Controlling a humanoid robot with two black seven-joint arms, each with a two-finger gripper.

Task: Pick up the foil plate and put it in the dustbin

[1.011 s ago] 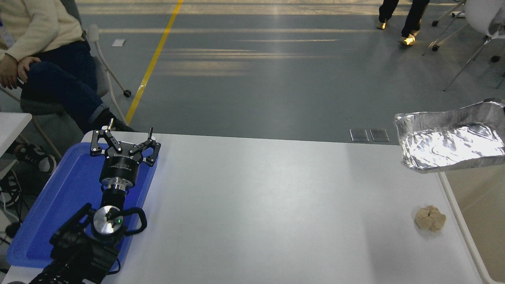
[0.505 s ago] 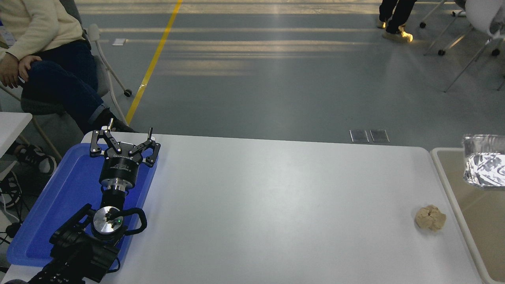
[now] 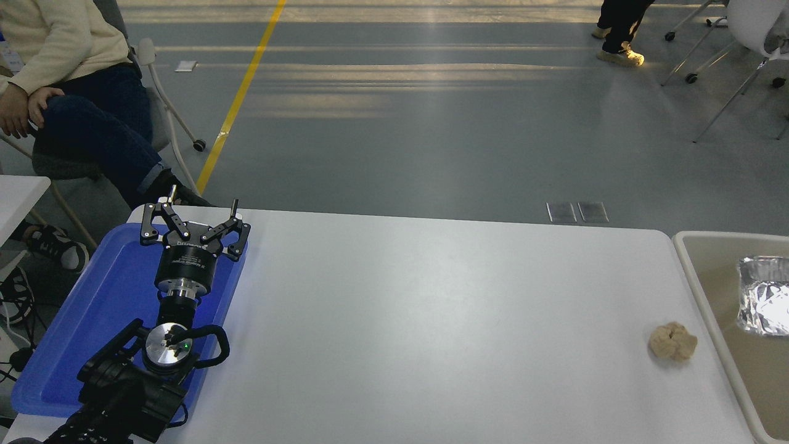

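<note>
Grey floor behind a white tabletop (image 3: 431, 320): foil plate (image 3: 764, 296) is held over dustbin (image 3: 690, 246) at three o'clock, right arm unseen, release still to come; left gripper (image 3: 194, 216) parked at nine o'clock, fingers spread.

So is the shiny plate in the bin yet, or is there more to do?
Not yet: the foil plate is still held over the dustbin at the table's right edge. The plate is in the right hand; the right arm is out of view, and the left end effector is parked open over the blue tray. Only a small tan wad is left on the table, and it isn't part of this job.
</note>
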